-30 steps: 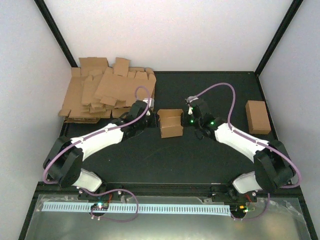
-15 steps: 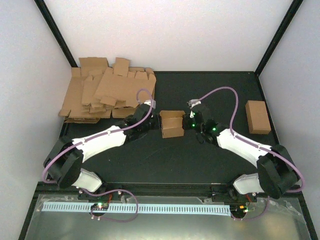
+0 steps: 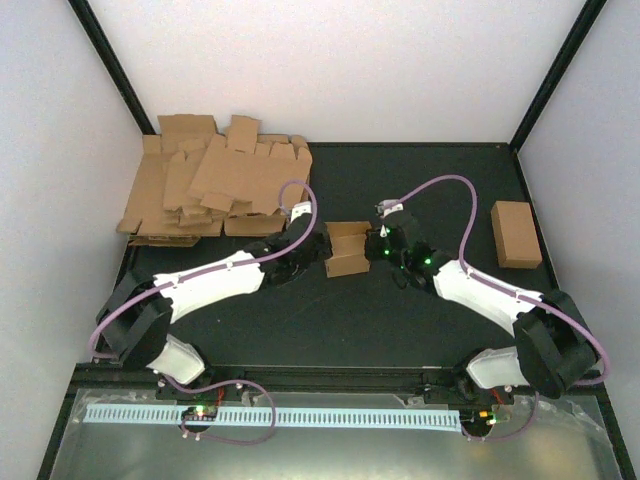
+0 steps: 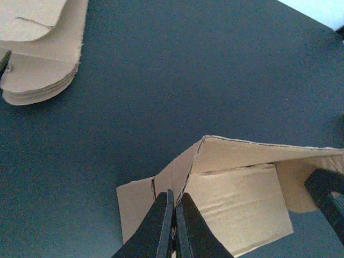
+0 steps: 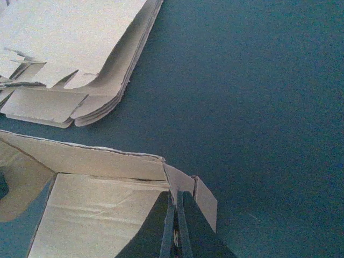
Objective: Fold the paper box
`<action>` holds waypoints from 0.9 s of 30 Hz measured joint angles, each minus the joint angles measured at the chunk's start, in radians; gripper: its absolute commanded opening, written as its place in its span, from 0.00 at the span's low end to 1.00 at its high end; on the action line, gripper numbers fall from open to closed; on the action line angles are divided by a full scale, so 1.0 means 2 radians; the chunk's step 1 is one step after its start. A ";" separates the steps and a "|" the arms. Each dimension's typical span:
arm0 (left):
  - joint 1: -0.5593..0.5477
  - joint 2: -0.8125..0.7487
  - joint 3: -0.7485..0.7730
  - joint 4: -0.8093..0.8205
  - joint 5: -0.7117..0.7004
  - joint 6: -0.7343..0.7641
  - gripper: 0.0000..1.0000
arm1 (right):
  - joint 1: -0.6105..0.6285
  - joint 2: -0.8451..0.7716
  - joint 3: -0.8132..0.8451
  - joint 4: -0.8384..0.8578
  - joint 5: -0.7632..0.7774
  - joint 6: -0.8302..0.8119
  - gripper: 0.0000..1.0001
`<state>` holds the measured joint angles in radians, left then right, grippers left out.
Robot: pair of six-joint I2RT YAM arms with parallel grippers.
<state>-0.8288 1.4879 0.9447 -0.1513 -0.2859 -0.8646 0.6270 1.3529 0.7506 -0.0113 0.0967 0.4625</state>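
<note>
Between both arms, the paper box (image 3: 347, 250) is now squeezed narrower; left fingers (image 4: 156, 226) and right fingers (image 5: 196, 231) pinch it.

**Two arms: white shells, black joints, purple cabling.**

The left arm (image 3: 210, 278) and right arm (image 3: 480, 290) each have a smooth white shell on the long link and a second white cover beside the base. Bulky, rounded black housings sit at the joints. A thin purple cable (image 3: 445, 182) arcs over each wrist, and more purple cable trails round each shoulder. Green lights (image 3: 424, 262) glow on the right wrist, and small green and red ones on the boards (image 3: 200, 412) below. The left gripper (image 4: 173, 194) and right gripper (image 5: 176, 196) have matte black, tapered fingers. Screws and markings are too small to tell.
</note>
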 measured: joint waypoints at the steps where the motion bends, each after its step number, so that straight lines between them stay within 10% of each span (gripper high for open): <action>1: -0.003 0.003 0.005 -0.007 -0.007 -0.011 0.02 | 0.001 0.000 -0.001 0.002 0.000 0.000 0.02; 27: -0.058 0.036 0.021 -0.017 -0.127 -0.054 0.02 | 0.004 -0.026 -0.069 0.092 0.002 -0.023 0.03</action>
<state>-0.9443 1.5600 0.9867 -0.1844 -0.5400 -0.9722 0.6346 1.3014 0.6121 0.1722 0.1017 0.4171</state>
